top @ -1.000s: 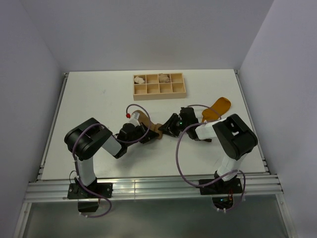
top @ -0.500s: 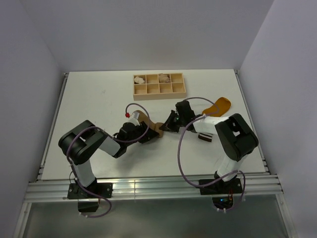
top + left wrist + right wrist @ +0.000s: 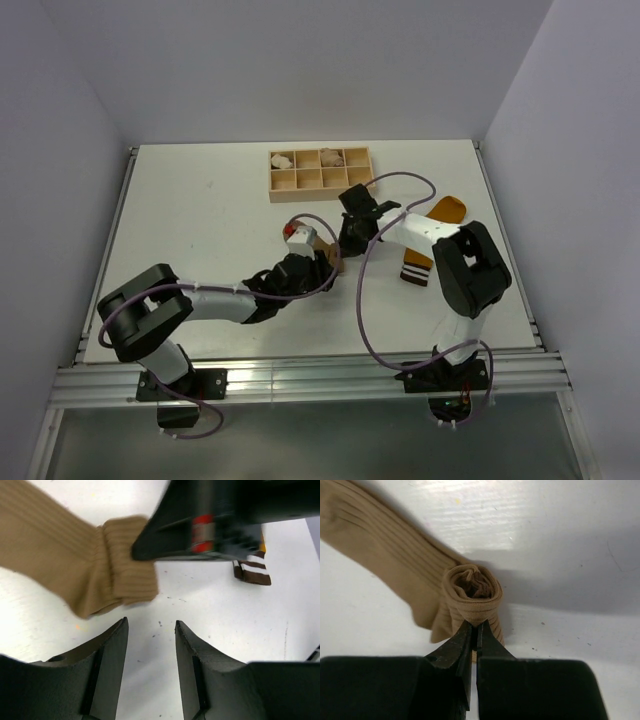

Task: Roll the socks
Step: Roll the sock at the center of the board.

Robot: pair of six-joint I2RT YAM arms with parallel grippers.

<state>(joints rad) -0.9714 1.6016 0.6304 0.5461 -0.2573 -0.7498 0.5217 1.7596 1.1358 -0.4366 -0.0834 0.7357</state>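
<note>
The tan-brown sock [image 3: 395, 540] lies on the white table with its cuff [image 3: 472, 592] rolled into a tube. My right gripper [image 3: 476, 627] is shut on the lower edge of that rolled cuff. In the left wrist view the sock [image 3: 60, 565] lies ahead with its folded cuff [image 3: 127, 567], and the right gripper [image 3: 215, 520] sits over it. My left gripper [image 3: 150, 625] is open and empty just short of the cuff. From above the two grippers [image 3: 325, 266] [image 3: 345, 243] meet over the sock [image 3: 337, 264], which they mostly hide. The mustard-orange sock [image 3: 441, 214] lies to the right, its striped cuff [image 3: 415, 272] toward me.
A wooden compartment tray [image 3: 363, 186] stands at the back centre, holding pale beige bundles [image 3: 283, 160] [image 3: 331, 156]. The striped cuff also shows in the left wrist view [image 3: 252, 572]. Grey walls close in the table on the left, back and right.
My left arm has stretched out to the right, its gripper now open and higher up. My right gripper has drawn away from me and to the right with the tan cuff.
</note>
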